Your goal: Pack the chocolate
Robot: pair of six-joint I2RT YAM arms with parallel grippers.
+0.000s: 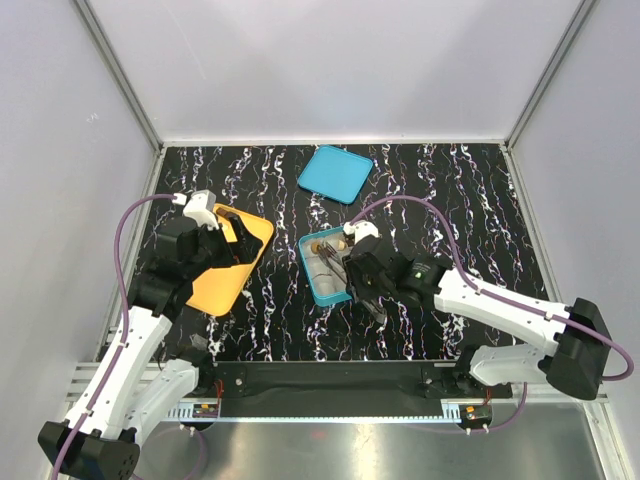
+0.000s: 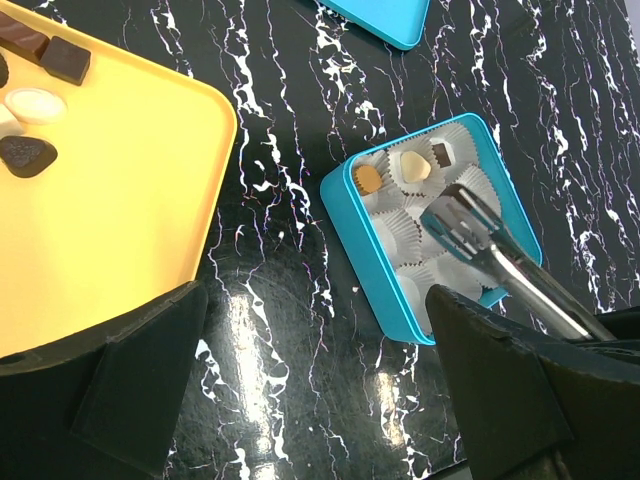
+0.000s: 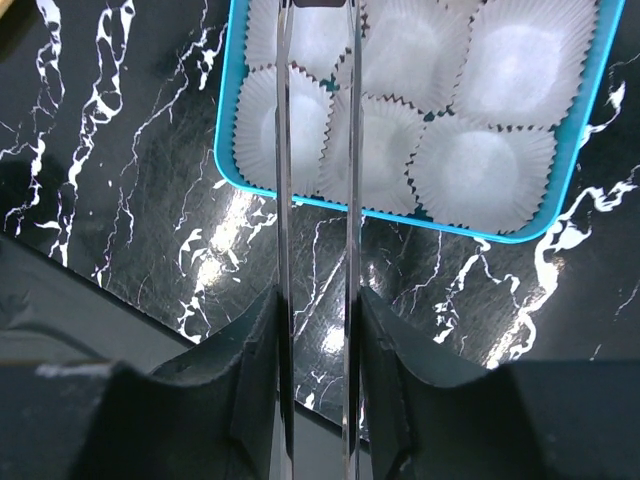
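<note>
Where the black, white-veined table (image 1: 470, 200) is enclosed by pale grey walls (image 1: 320, 60), a yellow tray (image 2: 130, 230) is set at the left, a teal box (image 2: 362, 245) at the centre and a teal lid (image 1: 335, 173) farther back. The chocolate (image 2: 66, 60) is seen as small dark brown and cream pieces. Some are laid at one corner of the tray, and three are seated in white paper cups (image 3: 480, 170) at the box's far end. The left end effector (image 2: 318, 298) is held wide open and empty by the tray. Metal tongs (image 2: 480, 240) are clamped in the right end effector (image 3: 318, 295), their tips over the box.
</note>
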